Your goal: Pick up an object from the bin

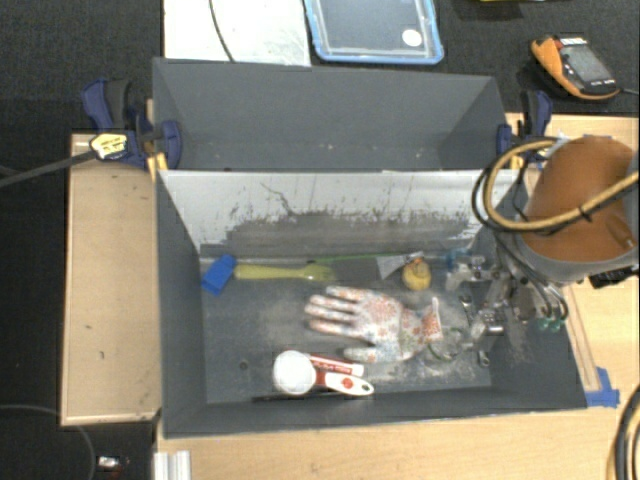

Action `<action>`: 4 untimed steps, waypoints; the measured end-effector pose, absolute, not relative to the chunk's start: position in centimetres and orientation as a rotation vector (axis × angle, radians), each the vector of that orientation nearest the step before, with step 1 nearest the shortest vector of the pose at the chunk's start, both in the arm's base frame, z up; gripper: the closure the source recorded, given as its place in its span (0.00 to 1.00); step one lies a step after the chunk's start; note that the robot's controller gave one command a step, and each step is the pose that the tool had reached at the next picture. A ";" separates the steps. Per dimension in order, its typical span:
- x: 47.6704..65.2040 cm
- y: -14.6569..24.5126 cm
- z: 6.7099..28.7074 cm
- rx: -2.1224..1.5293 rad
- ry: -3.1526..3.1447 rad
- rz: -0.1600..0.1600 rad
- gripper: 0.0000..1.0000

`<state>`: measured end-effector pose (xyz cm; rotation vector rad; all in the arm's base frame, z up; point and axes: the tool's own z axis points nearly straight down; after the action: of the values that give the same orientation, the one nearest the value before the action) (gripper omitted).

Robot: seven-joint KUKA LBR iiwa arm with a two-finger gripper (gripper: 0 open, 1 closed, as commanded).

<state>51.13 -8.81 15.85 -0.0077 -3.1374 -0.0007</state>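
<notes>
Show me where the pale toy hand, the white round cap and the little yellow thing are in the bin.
pale toy hand point(372, 320): camera view, on its palm.
white round cap point(293, 372): camera view, middle of its top.
little yellow thing point(417, 275): camera view, middle of its body.

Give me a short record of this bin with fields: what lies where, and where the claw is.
bin: grey metal bin
back left: yellow-green stick with a blue end
back right: small yellow lump
middle: pale hand-shaped glove speckled red
front: white round cap on a red-and-white tube
claw: low at the bin's right side, next to the glove's wrist end
</notes>
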 end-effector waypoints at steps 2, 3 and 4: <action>53.7 -0.7 7.8 0.027 -3.150 0.000 0.00; 52.7 1.2 9.7 0.038 -3.151 0.004 0.00; 53.3 1.1 8.1 0.038 -3.151 0.000 0.00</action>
<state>53.30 1.07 8.12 0.0375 -3.1514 0.0005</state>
